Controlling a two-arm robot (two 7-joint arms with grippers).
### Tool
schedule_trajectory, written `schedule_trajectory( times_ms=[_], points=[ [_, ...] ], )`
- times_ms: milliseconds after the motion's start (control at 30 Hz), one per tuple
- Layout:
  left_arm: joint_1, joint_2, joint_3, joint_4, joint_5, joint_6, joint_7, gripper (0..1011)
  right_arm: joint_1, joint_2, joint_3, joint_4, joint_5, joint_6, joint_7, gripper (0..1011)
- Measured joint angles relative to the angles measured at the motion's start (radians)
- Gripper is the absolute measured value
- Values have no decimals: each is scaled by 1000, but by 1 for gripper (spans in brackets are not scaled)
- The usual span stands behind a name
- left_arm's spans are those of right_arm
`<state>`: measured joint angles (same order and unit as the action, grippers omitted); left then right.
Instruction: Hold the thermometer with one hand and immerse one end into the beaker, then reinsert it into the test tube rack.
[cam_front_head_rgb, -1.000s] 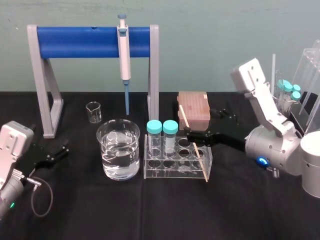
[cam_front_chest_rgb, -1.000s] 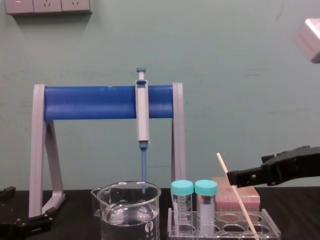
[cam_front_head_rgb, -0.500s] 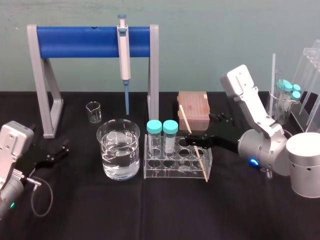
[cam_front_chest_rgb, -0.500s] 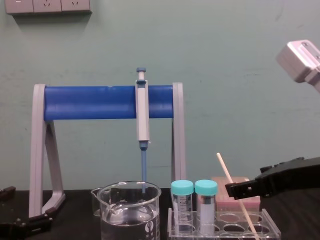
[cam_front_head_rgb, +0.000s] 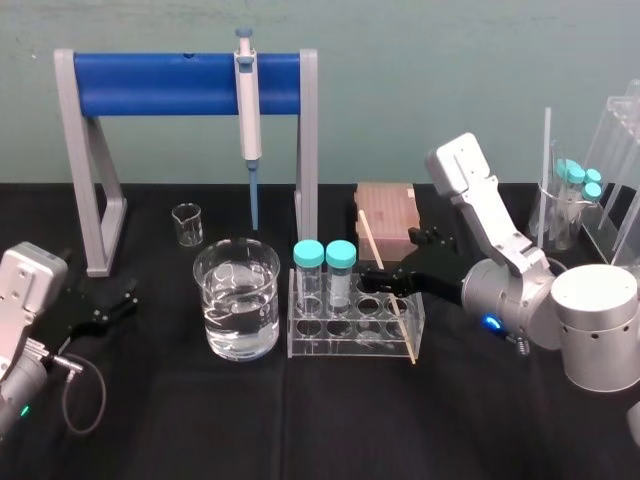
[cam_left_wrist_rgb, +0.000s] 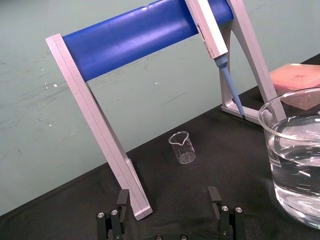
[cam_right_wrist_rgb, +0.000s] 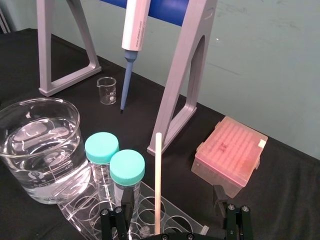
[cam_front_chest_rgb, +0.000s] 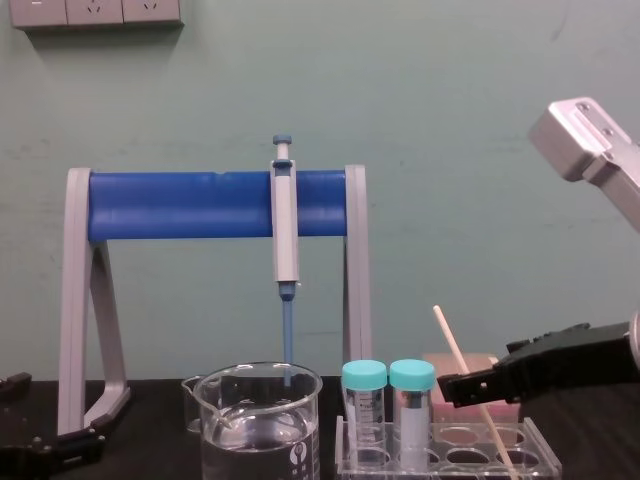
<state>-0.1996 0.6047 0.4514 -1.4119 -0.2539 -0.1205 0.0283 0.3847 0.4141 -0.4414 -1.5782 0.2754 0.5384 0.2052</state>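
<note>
Leaning in the test tube rack (cam_front_head_rgb: 345, 346), the thermometer (cam_front_head_rgb: 370, 238) has its foot in a hole at the rack's right end and its top tipped toward my left. It has not been lifted yet. My right fingers (cam_right_wrist_rgb: 218, 197) are spread apart, one on each side of the rod and partway up it. In the wrist view the rod sits nearer one finger than the other, and neither finger seems to touch it. I judge this to be the pick-up step, just short of the grip.

Next, I think I must centre the rod and close gently on it. Then I would draw it out along its own lean so the rack does not tip. The beaker (cam_front_head_rgb: 238, 300), part full of water, stands on the desk (cam_front_head_rgb: 300, 420) just to the rack's left. Two capped tubes (cam_front_head_rgb: 325, 262) stand between it and the rod, so the carry will need to clear them. My left fingers (cam_left_wrist_rgb: 214, 197) rest open, low at the desk's left edge, well apart from all this.
</note>
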Motion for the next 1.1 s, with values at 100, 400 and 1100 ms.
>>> schedule_trajectory(
  times_ms=[100,400,1100],
  points=[
    [0,0,0,0,0,0,0,1004,1,-9,3,10,-7,0,1,1000],
    [0,0,0,0,0,0,0,1004,4,-32,18,29,-25,-8,7,1002],
    [0,0,0,0,0,0,0,1004,4,-53,32,47,-52,-19,38,1002]
  ],
)
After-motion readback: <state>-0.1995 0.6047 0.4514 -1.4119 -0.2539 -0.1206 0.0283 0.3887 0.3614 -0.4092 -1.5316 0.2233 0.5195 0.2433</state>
